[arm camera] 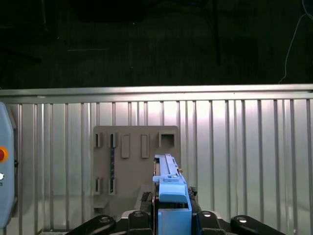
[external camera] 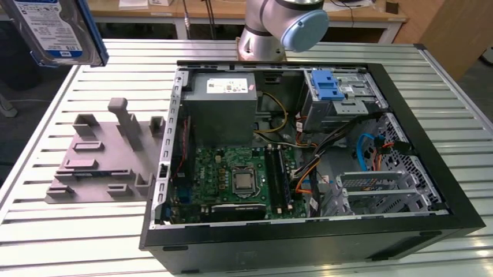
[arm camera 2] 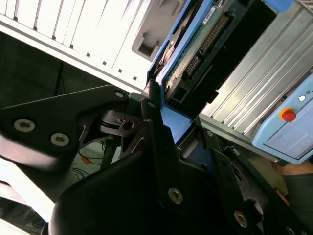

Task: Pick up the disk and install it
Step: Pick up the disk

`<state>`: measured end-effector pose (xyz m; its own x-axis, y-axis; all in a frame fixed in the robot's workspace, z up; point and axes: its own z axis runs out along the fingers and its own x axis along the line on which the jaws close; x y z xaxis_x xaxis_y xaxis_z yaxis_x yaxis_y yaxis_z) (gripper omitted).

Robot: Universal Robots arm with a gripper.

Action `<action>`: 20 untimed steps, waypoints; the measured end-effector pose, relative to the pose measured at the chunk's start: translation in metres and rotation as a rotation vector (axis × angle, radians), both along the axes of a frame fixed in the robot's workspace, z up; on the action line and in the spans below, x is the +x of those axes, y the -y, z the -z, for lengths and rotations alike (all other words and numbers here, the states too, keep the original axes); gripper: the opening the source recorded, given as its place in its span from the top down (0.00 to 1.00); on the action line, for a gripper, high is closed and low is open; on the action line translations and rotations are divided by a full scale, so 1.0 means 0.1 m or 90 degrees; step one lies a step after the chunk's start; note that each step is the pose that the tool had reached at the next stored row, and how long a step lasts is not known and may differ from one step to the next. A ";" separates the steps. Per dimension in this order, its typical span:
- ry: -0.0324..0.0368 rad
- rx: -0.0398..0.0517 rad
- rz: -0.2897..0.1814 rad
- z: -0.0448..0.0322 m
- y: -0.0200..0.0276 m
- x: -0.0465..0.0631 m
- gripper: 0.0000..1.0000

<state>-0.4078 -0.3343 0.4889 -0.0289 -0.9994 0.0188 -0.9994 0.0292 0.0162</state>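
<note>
The pick-up half looks done. The jaws are clamped on the disk [arm camera: 168,183], pinching it edge-on by its blue carrier rails, and the gripper [arm camera: 171,218] holds it in the air over the grey holder fixture [arm camera: 132,161] on the slatted worktop [arm camera: 244,161]. In the exterior view the disk [external camera: 58,29] hangs high at that view's left, well apart from the open computer case [external camera: 308,242]. Installing remains: the disk is not yet in the drive cage [external camera: 339,98].
</note>
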 end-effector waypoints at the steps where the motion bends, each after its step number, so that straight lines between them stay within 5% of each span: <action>1: 0.0000 0.0001 0.000 0.001 0.006 0.02 0.64; 20: -0.0001 0.0000 0.000 0.000 0.080 0.34 0.64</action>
<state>-0.3735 -0.3423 0.4889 -0.0290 -0.9994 0.0188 -0.9994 0.0293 0.0164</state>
